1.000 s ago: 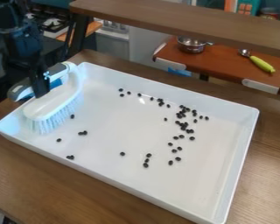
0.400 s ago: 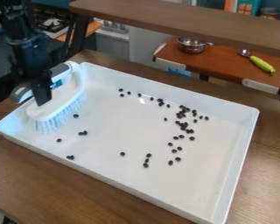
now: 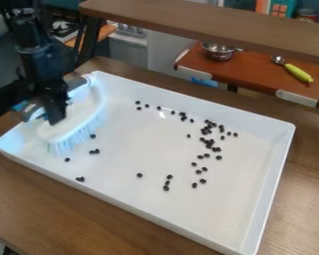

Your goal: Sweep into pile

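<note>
clearly, the sweeping is at an early stage: the black two-finger gripper [image 3: 44, 112], in the upper left of the frame, has its fingers grasping the white brush with pale bristles [image 3: 74, 121] by its handle. the brush lies at the left end of the shallow white plastic tray [image 3: 142, 154], bristles down. small dark beans are strewn over the tray floor, most thickly in the loose dark cluster [image 3: 209, 143] right of centre. a single black bean [image 3: 93, 136] sits just beside the bristles, a close dark pair [image 3: 94, 151] is a little below it, and another dark pair [image 3: 80, 179] lies near the lower left wall.

the next move probably calls for a level push toward the cluster. if the brush rides too high or tips in the grasp, beans may slip beneath it and be left behind. a narrow path could miss the pair by the lower left wall, which would need its own pass. too quick a stroke might send the round-looking beans rolling past the cluster, and pressing hard against a wall could twist the handle or drag the tray over the brown wooden table [image 3: 76, 214].
</note>
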{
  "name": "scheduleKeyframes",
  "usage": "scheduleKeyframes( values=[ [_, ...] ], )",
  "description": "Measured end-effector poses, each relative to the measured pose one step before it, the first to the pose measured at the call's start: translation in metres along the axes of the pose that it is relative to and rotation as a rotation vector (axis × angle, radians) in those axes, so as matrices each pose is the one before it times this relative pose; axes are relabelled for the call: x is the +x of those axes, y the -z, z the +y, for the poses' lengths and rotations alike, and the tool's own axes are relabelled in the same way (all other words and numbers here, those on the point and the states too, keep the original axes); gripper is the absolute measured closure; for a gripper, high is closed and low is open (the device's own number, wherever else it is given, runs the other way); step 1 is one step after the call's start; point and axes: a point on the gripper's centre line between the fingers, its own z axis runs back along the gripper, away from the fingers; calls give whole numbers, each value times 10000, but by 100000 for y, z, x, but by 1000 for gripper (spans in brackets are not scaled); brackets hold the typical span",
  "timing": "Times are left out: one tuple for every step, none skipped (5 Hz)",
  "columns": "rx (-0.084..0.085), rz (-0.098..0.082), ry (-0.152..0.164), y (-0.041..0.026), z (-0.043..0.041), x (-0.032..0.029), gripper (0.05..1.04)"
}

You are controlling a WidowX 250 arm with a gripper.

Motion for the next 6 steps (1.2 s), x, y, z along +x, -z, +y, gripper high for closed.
scheduleKeyframes(
  values=[
    [-436, 274, -232, 166, -2012, 260, 591],
    [-436, 254, -209, 228, -2216, 184, 591],
    [-175, 45, 88, 534, -3009, -77, 591],
    [-123, -86, 148, 598, -2896, 0, 591],
    [-138, -25, 413, 778, -3959, -179, 591],
    [-246, -60, -81, 506, -2782, 275, 591]
  ],
)
